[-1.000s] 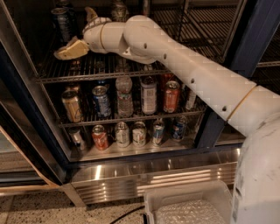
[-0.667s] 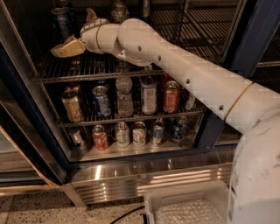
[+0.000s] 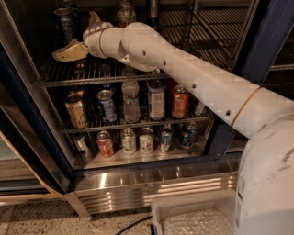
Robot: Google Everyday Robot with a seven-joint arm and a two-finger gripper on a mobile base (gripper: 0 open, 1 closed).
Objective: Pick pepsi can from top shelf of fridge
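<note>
Left on top shelf (image 3: pixel 59 77), splayed gripper (image 3: pixel 74 36) beside pepsi can (image 3: pixel 64 24), room rightward

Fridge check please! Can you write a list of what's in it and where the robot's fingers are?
Surface: top shelf, a wire rack.
Job's things: pepsi can upright at the shelf's back left; fridge open.
Clutter: clear bottle right of the can; drink cans and more bottles crowd the lower racks.
Grippers: gripper at the pepsi can, fingers open, not closed on it.
Cables: dark cable on the floor.
Surroundings: white bin below the fridge; speckled floor.
</note>
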